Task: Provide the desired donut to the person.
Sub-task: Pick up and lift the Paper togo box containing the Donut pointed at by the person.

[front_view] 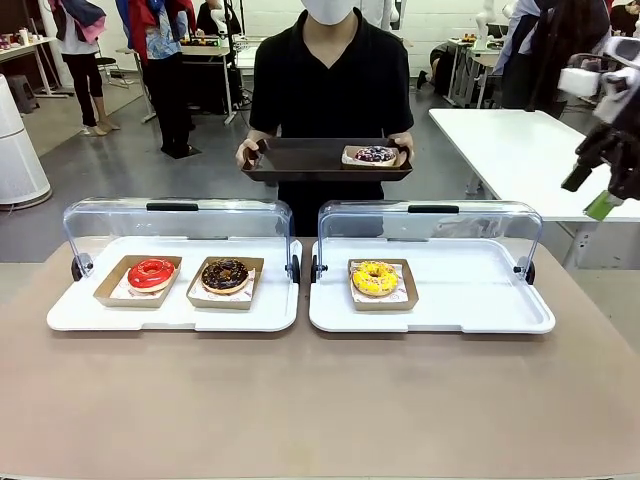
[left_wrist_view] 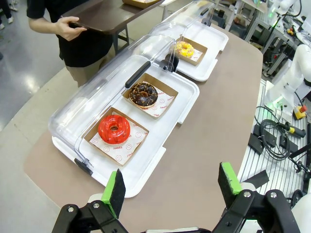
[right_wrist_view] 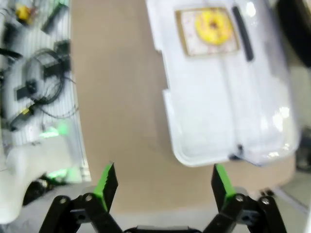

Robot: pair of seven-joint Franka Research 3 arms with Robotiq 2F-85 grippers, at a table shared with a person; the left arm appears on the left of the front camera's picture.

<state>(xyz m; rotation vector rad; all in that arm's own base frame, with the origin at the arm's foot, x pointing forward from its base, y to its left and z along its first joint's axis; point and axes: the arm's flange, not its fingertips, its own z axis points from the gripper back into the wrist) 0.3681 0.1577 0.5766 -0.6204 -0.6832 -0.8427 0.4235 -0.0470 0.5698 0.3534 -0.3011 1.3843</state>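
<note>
Floor point(front_view: 120, 170) was glossy grey. White table point(front_view: 520, 150) stood back right, white cylindrical unit point(front_view: 15, 140) back left, black cables point(left_wrist_view: 272, 136) lay loose.

The person point(front_view: 330, 90) on the far side wore a black short-sleeved V-neck T-shirt and a white face mask. The left pincer point(left_wrist_view: 172, 187) was black, with angular linked fingers that ended in bright green pads point(left_wrist_view: 115, 190), and round silver screws point(left_wrist_view: 93, 206) sat at the finger joints. The right pincer point(right_wrist_view: 164, 187) was built alike, black with green tips and silver pivot heads, and the right arm point(front_view: 588, 80) behind it had a smooth white casing.
</note>
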